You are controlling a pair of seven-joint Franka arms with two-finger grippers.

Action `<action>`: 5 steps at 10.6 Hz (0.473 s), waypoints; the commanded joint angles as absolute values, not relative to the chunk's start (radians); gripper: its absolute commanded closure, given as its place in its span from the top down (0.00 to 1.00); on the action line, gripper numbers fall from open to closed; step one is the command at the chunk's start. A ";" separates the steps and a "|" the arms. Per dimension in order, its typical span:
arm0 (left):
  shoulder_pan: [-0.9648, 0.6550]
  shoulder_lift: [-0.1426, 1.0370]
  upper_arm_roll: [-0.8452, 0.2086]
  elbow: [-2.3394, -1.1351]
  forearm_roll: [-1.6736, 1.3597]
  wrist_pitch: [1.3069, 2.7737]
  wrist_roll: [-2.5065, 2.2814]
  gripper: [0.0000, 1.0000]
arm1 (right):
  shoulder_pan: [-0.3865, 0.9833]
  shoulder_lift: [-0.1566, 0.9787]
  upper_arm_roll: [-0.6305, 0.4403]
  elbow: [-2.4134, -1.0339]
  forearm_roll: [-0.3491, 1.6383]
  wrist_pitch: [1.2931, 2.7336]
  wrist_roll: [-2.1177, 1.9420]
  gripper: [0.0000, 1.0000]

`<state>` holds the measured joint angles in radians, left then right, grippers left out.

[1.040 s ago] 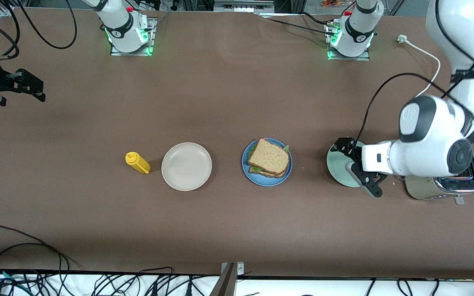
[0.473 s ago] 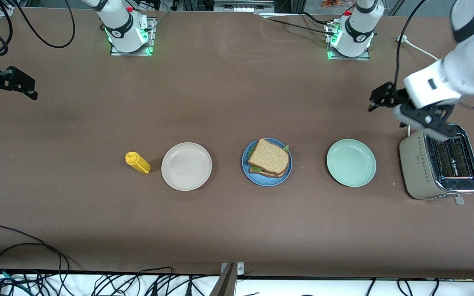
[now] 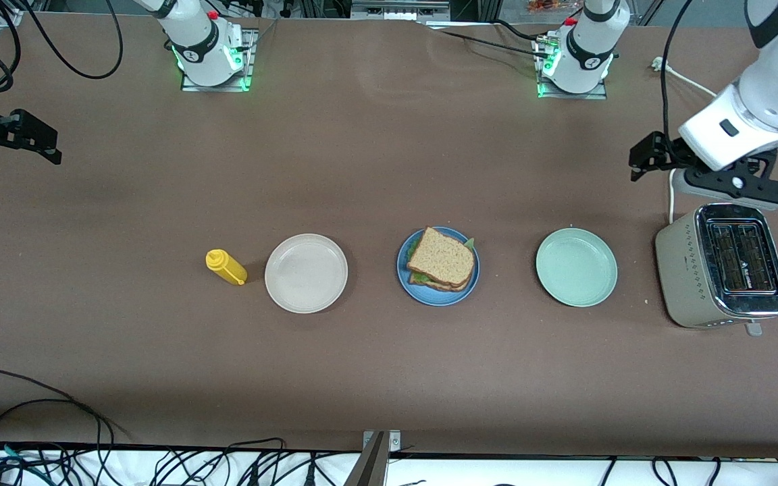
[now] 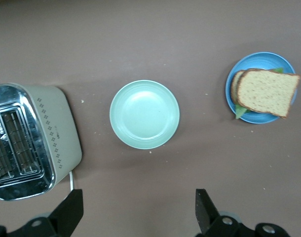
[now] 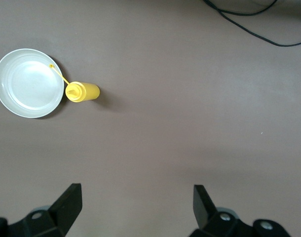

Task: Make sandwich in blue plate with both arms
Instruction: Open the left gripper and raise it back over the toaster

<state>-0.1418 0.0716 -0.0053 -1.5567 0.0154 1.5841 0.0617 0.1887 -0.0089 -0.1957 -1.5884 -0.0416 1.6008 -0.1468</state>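
Brown tabletop [image 3: 389,169] carrying a row of items. At mid-row, the blue plate [image 3: 406,283] holds the sandwich [image 3: 442,260]: two slices of brown bread stacked with green lettuce [image 3: 420,277] showing at the edges between them. Toward the left arm's end stand a pale green plate [image 3: 576,267] and then a toaster [image 3: 723,266]; toward the right arm's end lie a beige plate [image 3: 306,273] and a yellow squeeze bottle [image 3: 226,266] just beside it. Left gripper [image 3: 703,172] hangs over the table near the toaster's upper edge, fingers [image 4: 204,213] spread apart and holding nothing. Right gripper [image 3: 14,138] waits raised at the right arm's end of the table, fingers [image 5: 202,205] likewise apart and empty, well apart from the plates.
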 commanded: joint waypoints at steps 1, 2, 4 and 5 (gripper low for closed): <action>-0.115 0.063 -0.006 -1.571 0.029 1.594 0.041 1.00 | 0.190 -0.012 -0.196 -1.577 -0.038 1.586 -0.144 1.00; -0.107 0.058 -0.006 -1.571 0.029 1.595 0.025 1.00 | 0.190 -0.012 -0.198 -1.577 -0.038 1.586 -0.143 1.00; -0.085 0.057 -0.006 -1.560 -0.038 1.597 0.020 1.00 | 0.190 -0.012 -0.198 -1.577 -0.038 1.586 -0.144 1.00; -0.068 0.054 -0.006 -1.546 -0.041 1.597 0.020 1.00 | 0.190 -0.012 -0.198 -1.577 -0.038 1.586 -0.144 1.00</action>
<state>-0.1019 0.0714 0.0007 -1.5590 -0.0074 1.5901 0.0356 0.1889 -0.0089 -0.1957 -1.5884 -0.0416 1.6008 -0.1468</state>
